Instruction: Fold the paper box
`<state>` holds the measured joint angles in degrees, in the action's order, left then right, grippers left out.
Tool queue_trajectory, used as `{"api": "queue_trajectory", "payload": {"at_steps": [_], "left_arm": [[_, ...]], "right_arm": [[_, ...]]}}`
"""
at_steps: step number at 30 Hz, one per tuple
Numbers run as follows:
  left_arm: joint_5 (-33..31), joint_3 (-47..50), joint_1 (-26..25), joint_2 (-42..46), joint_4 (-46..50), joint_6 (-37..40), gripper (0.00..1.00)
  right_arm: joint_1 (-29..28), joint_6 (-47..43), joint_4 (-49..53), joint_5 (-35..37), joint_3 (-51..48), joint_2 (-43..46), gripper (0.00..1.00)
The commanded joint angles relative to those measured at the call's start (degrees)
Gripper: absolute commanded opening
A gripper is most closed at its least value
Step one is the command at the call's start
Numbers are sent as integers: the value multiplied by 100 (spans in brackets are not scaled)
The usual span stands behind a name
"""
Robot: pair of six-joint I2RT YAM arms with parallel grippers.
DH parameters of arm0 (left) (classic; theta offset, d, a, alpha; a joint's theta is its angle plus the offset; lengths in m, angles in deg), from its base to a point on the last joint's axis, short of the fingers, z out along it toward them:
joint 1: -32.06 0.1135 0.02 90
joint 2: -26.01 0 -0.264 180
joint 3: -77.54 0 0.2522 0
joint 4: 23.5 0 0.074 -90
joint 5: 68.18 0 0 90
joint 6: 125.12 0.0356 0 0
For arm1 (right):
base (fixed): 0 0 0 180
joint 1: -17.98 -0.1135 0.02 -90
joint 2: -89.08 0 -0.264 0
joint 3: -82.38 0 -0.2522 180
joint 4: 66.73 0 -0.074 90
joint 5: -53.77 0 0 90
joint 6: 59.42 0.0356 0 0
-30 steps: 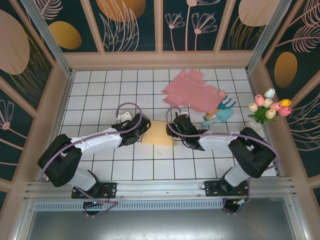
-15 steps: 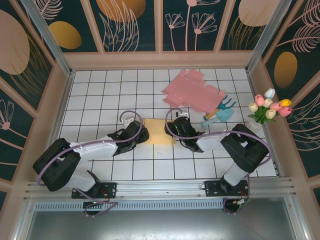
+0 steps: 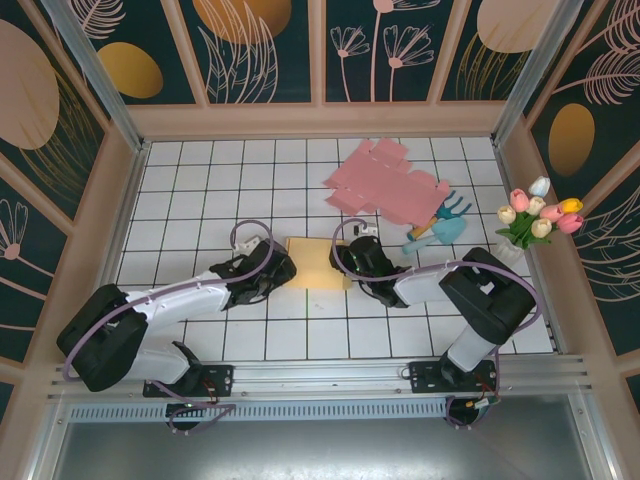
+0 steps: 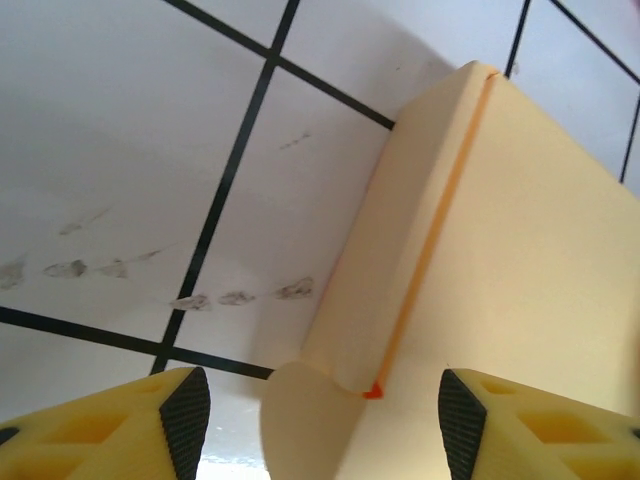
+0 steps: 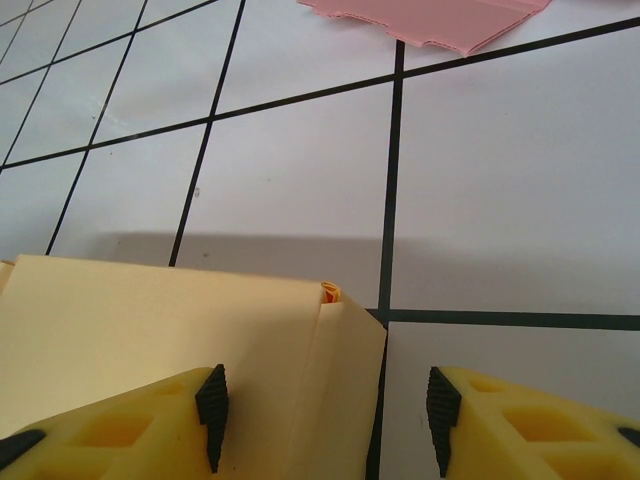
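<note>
- The paper box (image 3: pixel 318 263), pale yellow and partly folded flat, lies near the middle of the white tiled tabletop (image 3: pixel 200 180), between the tips of the two arms.
- The left tool (image 4: pixel 322 425) is released. Its jaws stand apart and straddle the box's left edge, with a rounded flap (image 4: pixel 295 432) in the gap and neither pad seen pressing on it.
- The right tool (image 5: pixel 325 415) is also unclenched and sits low over the box's right end. One finger hangs above the yellow card and the other above bare tile, with the box's corner between them.
- By my judgement the box is thin card and very light. Any sideways push will likely send it skating across the smooth tiles unless the other tool pins it.
- It looks stiff within a panel and weak along its scored lines. The orange crease (image 4: pixel 433 230) in the left wrist view is probably where it bends most willingly.
- The best holds seem to be free edges and flaps, pinched shallowly close to a crease. Squeezing a hollow, doubled part would probably dent or crush it.
- Card takes a wrong crease easily, so a gentle clamp and a slow lift suit it. The surface looks matte, so it should slip little in the pads.
- A pink sheet (image 3: pixel 385 185) of cut card lies well apart toward the far side, with a blue toy rake (image 3: pixel 457 207) just beside it. Neither looks to be in the way.
</note>
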<state>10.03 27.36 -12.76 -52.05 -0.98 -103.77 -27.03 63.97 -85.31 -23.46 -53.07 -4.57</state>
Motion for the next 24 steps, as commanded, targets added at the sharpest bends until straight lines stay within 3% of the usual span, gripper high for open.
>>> {"api": "queue_trajectory", "payload": {"at_steps": [1,6,10,17,24], "left_arm": [[44,-215,-36,-116,-41,225,65],[-184,-596,-36,-693,-187,1064,65],[106,-859,-36,-1232,-334,1129,65],[151,-842,-41,-1419,-200,833,65],[138,-1285,-44,-1402,1215,-103,66]], "right_arm": [[-69,-70,540,-211,-266,-142,57],[-71,-135,498,-311,-253,-173,57],[-77,-209,573,-295,-183,-196,57],[-113,-138,508,-352,-242,-153,57],[-117,-166,580,-252,-230,-123,57]]}}
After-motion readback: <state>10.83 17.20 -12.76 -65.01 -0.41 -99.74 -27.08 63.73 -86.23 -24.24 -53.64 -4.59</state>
